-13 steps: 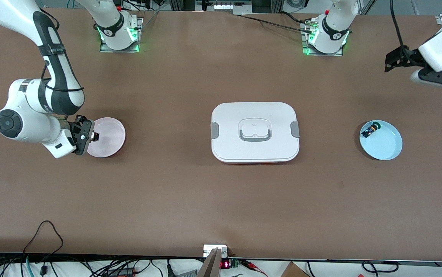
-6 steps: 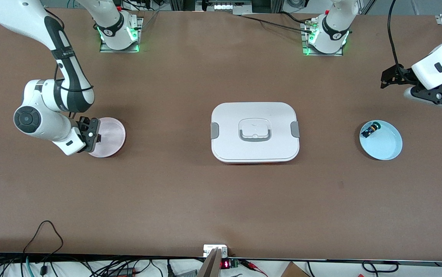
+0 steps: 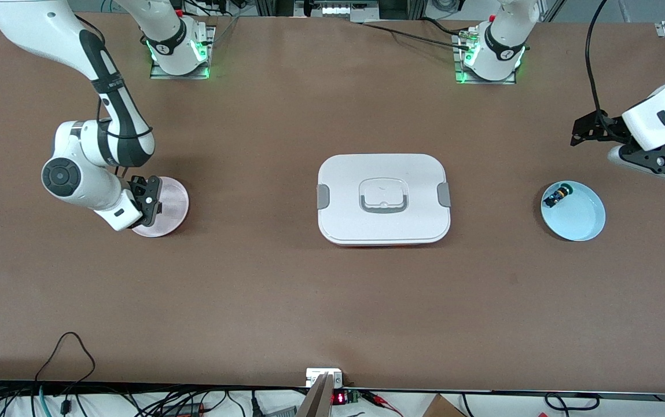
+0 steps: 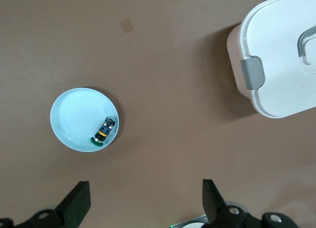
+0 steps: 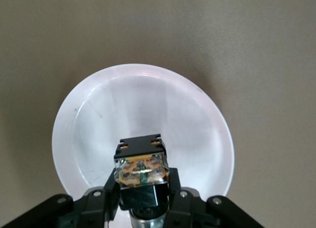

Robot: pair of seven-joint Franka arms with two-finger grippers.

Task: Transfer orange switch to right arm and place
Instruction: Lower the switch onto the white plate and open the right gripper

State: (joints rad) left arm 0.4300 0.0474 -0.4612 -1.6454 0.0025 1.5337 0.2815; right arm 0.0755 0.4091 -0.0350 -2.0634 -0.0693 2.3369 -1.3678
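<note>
Partly hidden in the front view: the right gripper (image 3: 153,200) covers the rim of the pink plate (image 3: 167,202) at the plate's 9 o'clock, and the switch it carries cannot be made out there. The right wrist view settles it: the orange switch (image 5: 140,165) is pinched between the two black fingers (image 5: 173,186), held over the pink plate, black body with copper-orange contacts facing the camera. Whether it touches the plate cannot be told.

The left gripper (image 3: 627,147) hangs over bare table toward the left arm's end, at about 1 o'clock from the blue plate (image 3: 584,223); the arm is cut off by the frame edge. In the left wrist view only the two finger tips (image 4: 79,203) show, spread well apart with nothing between them.

On the blue plate, against its rim at roughly 10 o'clock in the front view, lies a small black switch with blue and green parts (image 3: 557,196); detail is too small to read further.

Between the two plates, mid-table, sits a white lidded box (image 3: 383,198) with grey side latches and a recessed handle; lid on. It stands well apart from both plates.

At the table edge at 6 o'clock, a small device with a red lit display (image 3: 338,398); digits unreadable. No legible writing elsewhere.
</note>
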